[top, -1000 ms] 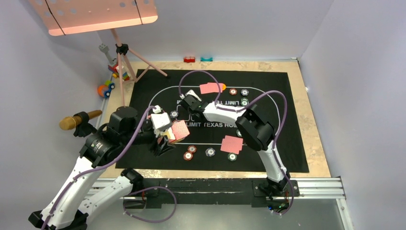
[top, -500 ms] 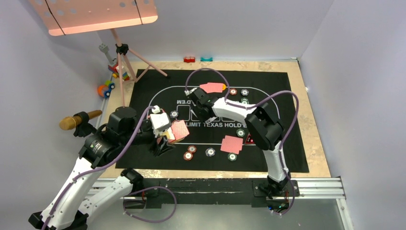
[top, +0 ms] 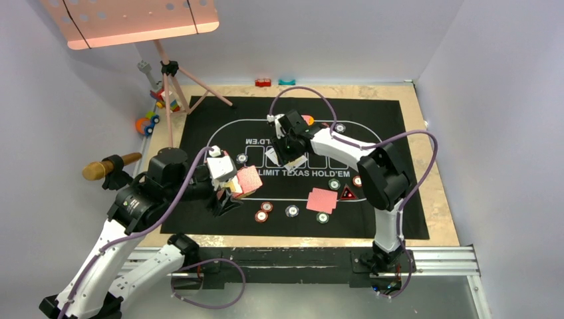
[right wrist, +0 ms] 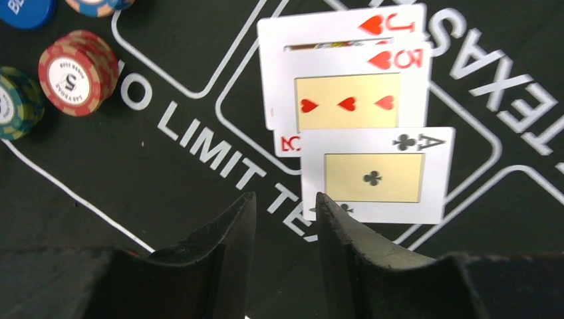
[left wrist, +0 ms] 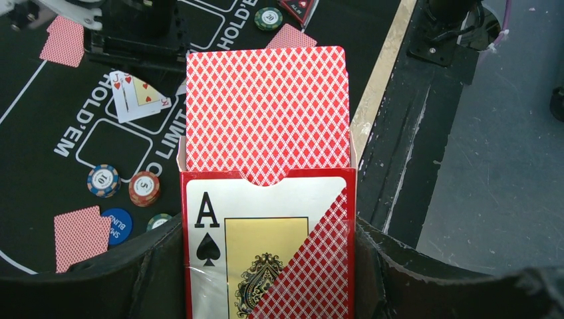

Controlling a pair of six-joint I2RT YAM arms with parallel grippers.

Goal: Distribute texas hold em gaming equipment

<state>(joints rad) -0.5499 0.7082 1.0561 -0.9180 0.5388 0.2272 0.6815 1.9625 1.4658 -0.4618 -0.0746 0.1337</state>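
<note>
While the left tool [left wrist: 266,266] clamps a glossy card box [left wrist: 266,246] printed with an ace of spades at the mat's [top: 199,113] seven o'clock, the right tool [right wrist: 284,219], fingers slightly parted and empty, hovers over face-up cards [right wrist: 359,113] beside white "LIMIT TEXAS HOLD'EM" lettering.

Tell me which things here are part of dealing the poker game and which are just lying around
Part of the game: card box, face-up cards, face-down cards, chips, triangular marker.

Lying about: red block, teal block, toy pieces, tripod.
</note>
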